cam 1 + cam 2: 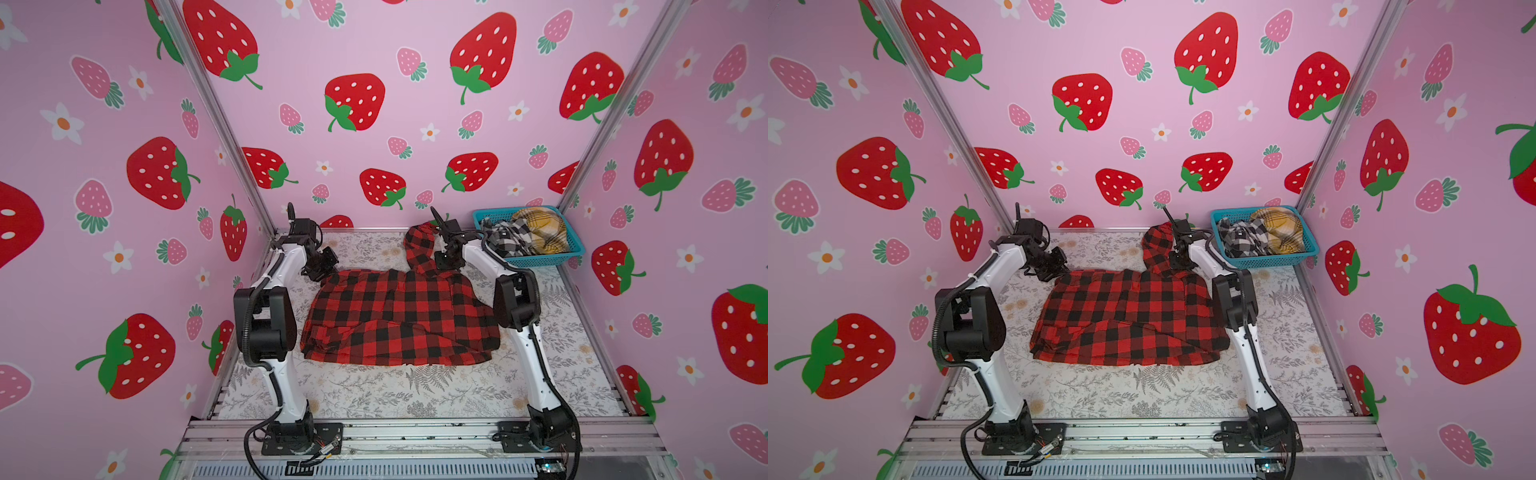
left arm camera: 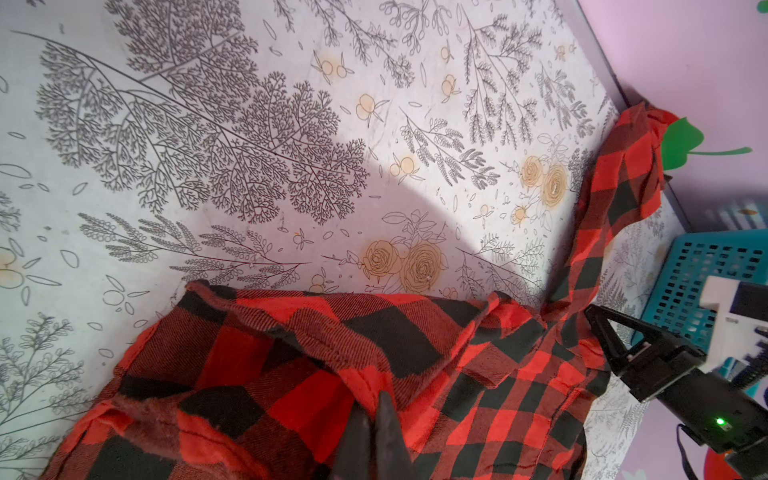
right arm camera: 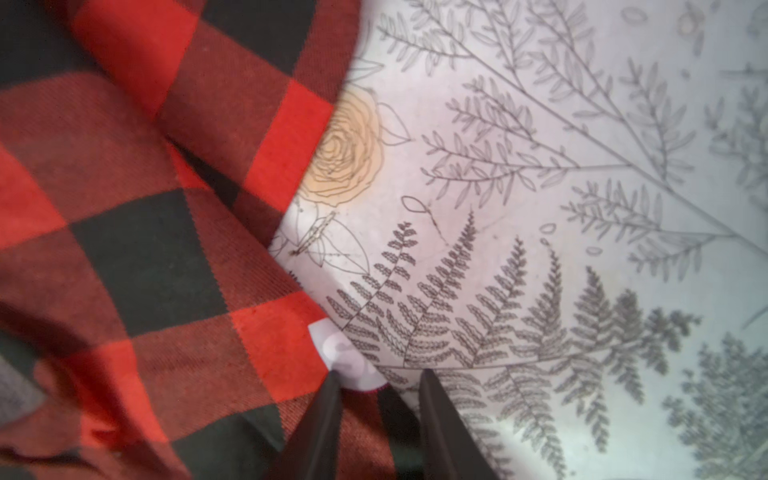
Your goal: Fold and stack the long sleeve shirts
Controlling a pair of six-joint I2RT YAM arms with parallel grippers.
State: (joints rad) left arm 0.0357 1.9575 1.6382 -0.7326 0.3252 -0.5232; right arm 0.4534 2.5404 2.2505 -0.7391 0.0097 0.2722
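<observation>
table (image 1: 374,395) is carrying the red shirt (image 1: 399,316), half spread, one sleeve trailing back. check shirt (image 1: 505,239) and yellow shirt (image 1: 540,232) are sitting in the basket (image 1: 540,261). left gripper (image 2: 374,411) is pinching shut on red shirt cloth. right gripper (image 3: 380,374) is standing part open over the edge, holding nothing; risk it's catching only the tag (image 3: 345,353), cloth slipping out.

the red-and-black shirt (image 1: 399,320) is matt woven cloth, the basket (image 1: 544,260) plastic.
</observation>
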